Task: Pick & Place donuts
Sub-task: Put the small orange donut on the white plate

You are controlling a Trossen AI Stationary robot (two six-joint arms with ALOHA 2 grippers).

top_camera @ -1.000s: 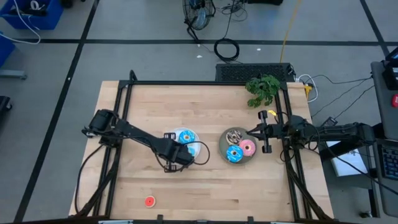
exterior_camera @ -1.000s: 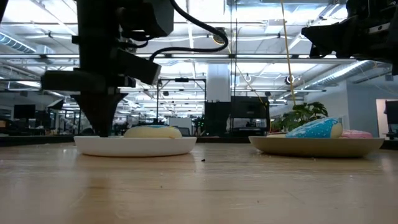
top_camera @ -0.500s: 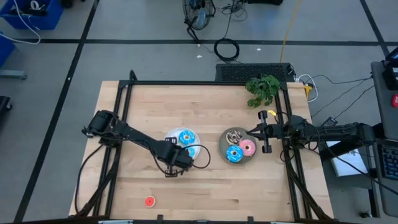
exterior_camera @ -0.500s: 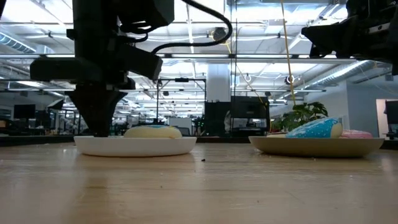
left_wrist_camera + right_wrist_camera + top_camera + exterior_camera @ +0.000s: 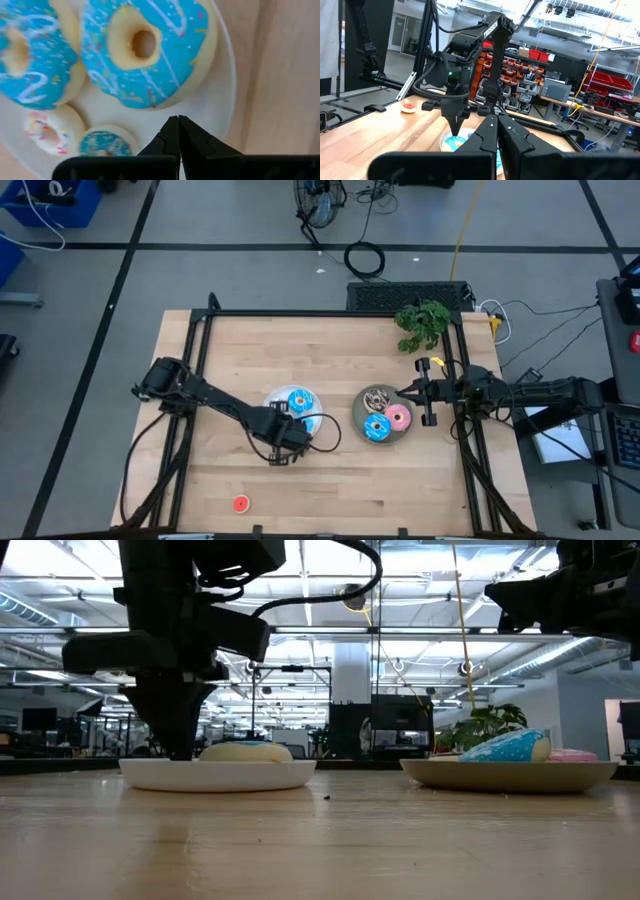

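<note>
A round white plate holds two big blue-iced donuts, a tiny white sprinkled one and a tiny blue one. My left gripper is shut and points down over the plate's near side, beside the big blue donut. A grey plate carries a brown donut, a blue one and a pink one. A small red donut lies on the bare table near the near edge. My right gripper waits, shut, at the grey plate's right rim. My left gripper points its shut fingertips straight down at a bare part of the white plate, just beside the big blue donut's edge. Whether the tips touch the plate, I cannot tell.
A green toy plant sits at the table's far right corner. Black frame rails run along the table's left, far and right sides. Bare wood lies between the two plates and along the near edge around the red donut.
My left gripper has drawn back a little toward the table's near edge, from over the white plate's middle to its near side. The right arm and all donuts have stayed where they were.
</note>
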